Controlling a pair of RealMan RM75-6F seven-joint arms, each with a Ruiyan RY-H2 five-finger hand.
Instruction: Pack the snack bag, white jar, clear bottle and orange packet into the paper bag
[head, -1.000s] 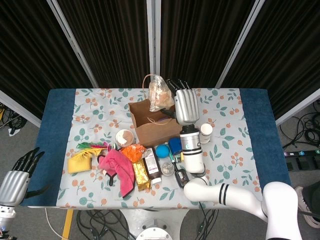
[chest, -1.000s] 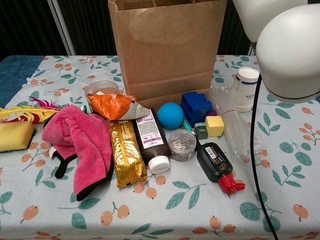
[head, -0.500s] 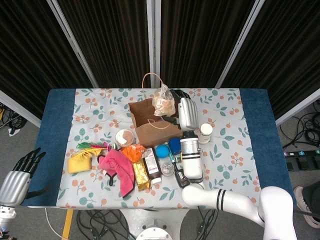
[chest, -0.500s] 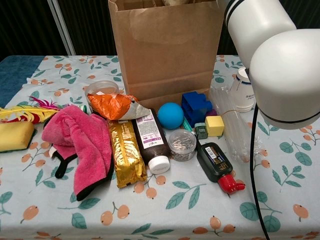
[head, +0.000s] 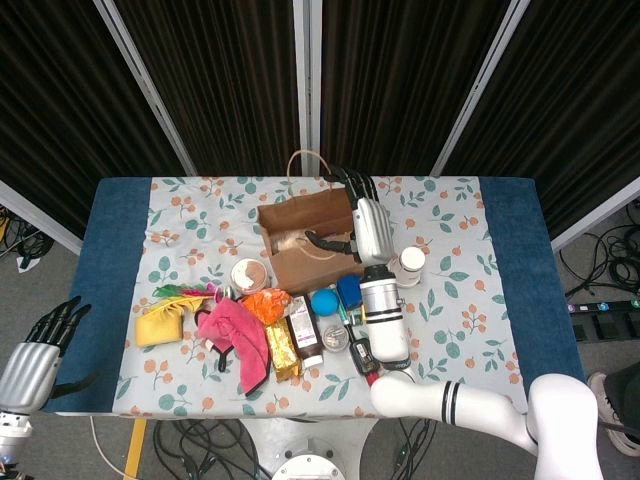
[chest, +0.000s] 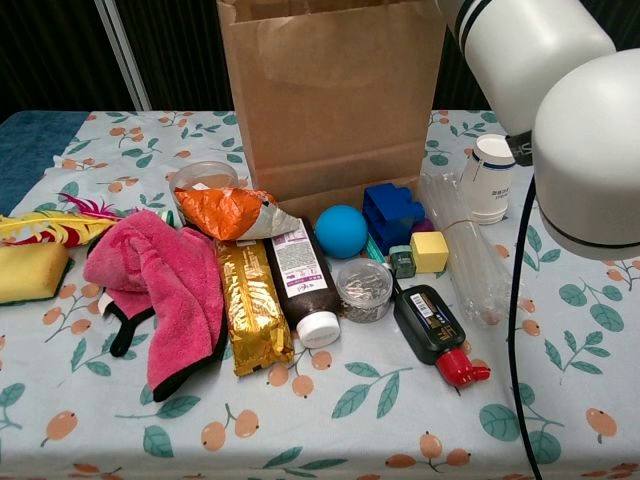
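One snack bag (head: 287, 240) lies down inside the paper bag (head: 335, 213), which stands near the far edge of the table (head: 458, 300), about the middle of it. The right hand (head: 366, 218) is over the right side of the paper bag, just beside the snack bag and above it. Its fingers are spread apart and it holds nothing. The left hand (head: 32, 360) hangs off the near left corner of the table, well apart from everything. Its fingers are spread too and it is empty. The white jar (head: 410, 266) stands on the table just to the right of the paper bag, near the right arm. The clear bottle (chest: 463, 245) lies flat on the table in front of the white jar, pointing at the near edge. The orange packet (chest: 228, 212) lies right in front of the paper bag on its left side, touching a pink cloth (chest: 166, 283). A gold packet (chest: 252, 306) and a brown bottle (chest: 302, 282) lie side by side in front of the orange packet. A blue ball (chest: 342, 231) sits in front of the paper bag, just beside a blue block (chest: 390, 211).
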